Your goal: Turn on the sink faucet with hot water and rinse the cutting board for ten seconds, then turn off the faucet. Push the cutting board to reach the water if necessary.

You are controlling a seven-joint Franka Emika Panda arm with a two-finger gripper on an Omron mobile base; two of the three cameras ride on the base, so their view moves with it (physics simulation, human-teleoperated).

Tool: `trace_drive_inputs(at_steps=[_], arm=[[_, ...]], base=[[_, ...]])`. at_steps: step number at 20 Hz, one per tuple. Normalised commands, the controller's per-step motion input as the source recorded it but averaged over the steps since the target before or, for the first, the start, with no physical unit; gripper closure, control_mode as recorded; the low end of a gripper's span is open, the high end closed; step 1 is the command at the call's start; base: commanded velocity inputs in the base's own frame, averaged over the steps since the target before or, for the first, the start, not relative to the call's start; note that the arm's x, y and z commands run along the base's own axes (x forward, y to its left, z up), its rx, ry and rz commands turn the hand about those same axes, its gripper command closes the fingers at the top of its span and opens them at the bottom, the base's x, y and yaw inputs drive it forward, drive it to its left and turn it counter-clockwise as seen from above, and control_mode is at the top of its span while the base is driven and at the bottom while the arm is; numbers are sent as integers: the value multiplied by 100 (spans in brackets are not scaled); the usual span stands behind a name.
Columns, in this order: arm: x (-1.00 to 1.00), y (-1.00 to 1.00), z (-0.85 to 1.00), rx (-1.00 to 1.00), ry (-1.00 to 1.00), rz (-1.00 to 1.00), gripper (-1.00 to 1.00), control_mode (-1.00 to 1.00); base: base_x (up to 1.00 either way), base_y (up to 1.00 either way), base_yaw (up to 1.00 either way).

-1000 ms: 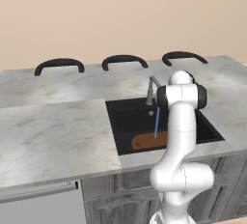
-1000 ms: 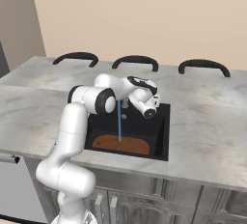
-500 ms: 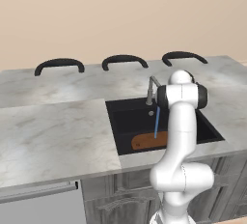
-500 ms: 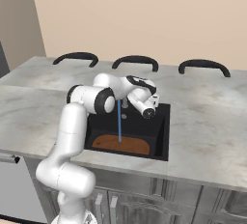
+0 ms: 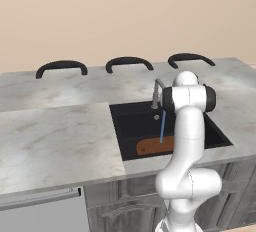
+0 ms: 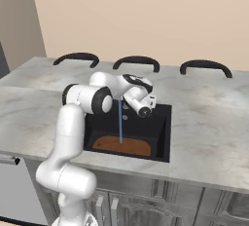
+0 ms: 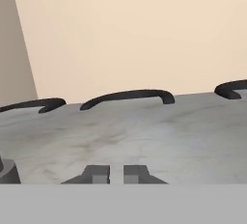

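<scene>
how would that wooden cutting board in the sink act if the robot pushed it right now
The cutting board lies flat on the sink floor, so it would probably slide, not tip or roll. It looks stiff, unlikely to flex. The water lands on it, so it may be slick.

grey marble counter point(image 5: 60, 141), black sink point(image 5: 131, 126) inset

kitchen | marble counter point(image 5: 55, 141) | black sink point(image 5: 131, 126) | faucet point(image 5: 156, 94) | cabinet fronts point(image 5: 125, 206)

Cutting board point(image 5: 152, 147) right end hidden behind arm; sink faucet point(image 5: 156, 94) partly hidden too.
</scene>
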Motion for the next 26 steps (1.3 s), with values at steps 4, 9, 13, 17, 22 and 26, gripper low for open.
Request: trace_drive_inputs(at_steps=[4, 9, 13, 17, 22, 26], arm=[[-64, -88, -19, 0, 1, 0, 100, -100], [-61, -96, -15, 0, 0, 2, 100, -100], [-55, -96, -12, 0, 0, 1, 100, -100], [-47, -91, -8, 0, 0, 0, 100, -100], [-47, -81, 0, 0, 1, 0, 100, -100], [-45, -64, 6, 0, 6, 0, 100, -100]], base=[[0, 0, 0], [0, 0, 0], [0, 0, 0], [0, 0, 0], [0, 0, 0], [0, 0, 0]])
